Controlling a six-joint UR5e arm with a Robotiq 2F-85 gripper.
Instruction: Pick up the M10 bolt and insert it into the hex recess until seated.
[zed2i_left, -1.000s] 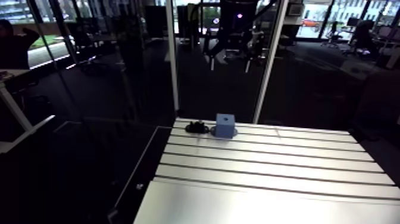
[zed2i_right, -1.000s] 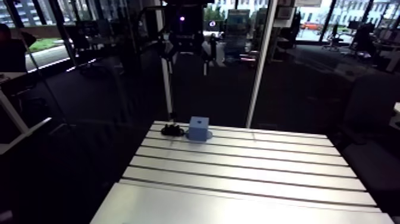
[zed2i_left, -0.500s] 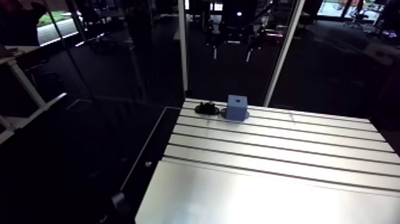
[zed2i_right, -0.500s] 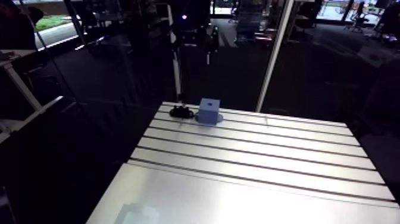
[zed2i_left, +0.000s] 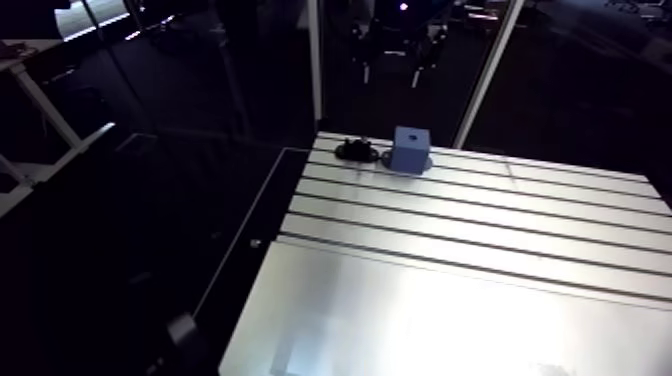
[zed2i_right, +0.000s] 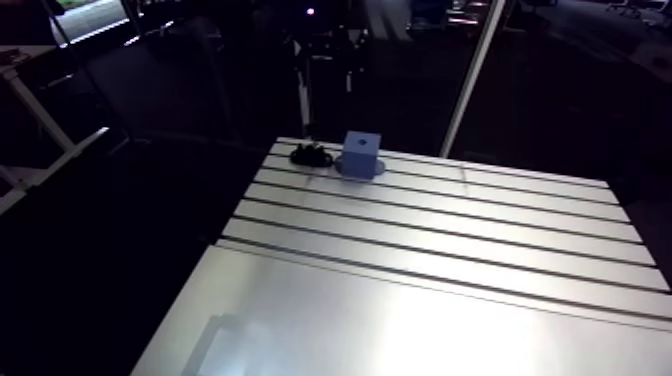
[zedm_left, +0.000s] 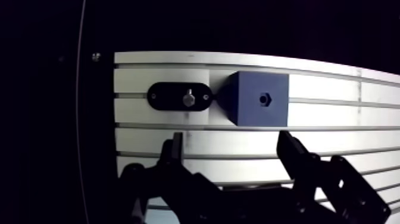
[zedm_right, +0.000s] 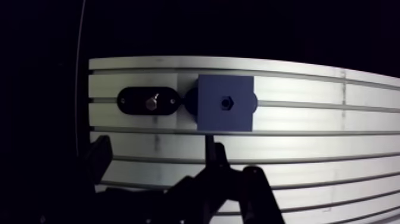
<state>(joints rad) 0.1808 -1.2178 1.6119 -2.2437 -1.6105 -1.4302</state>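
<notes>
The M10 bolt (zedm_left: 188, 97) stands head-up, shank down, in a black oval holder (zedm_left: 161, 96) near the table's far corner. Right beside the holder sits a blue block (zedm_left: 249, 95) with a small hex recess (zedm_left: 263, 99) in its top face. My gripper (zedm_left: 232, 152) hovers above the table, short of both. It is open, its fingers (zedm_left: 174, 149) wide apart with nothing between them. In the arm view the blue block (zed2i_left: 409, 149) and the dark holder (zed2i_left: 357, 151) lie side by side at the table's far edge.
The slotted aluminium table (zed2i_left: 450, 300) runs from the block toward the camera, with long grooves across it. Its left edge (zed2i_left: 270, 220) drops into dark floor just beside the holder. The far edge lies right behind the block.
The whole arm view has shifted, now looking down more steeply with more of the table showing, so the camera has moved. The block and holder keep their place on the table.
</notes>
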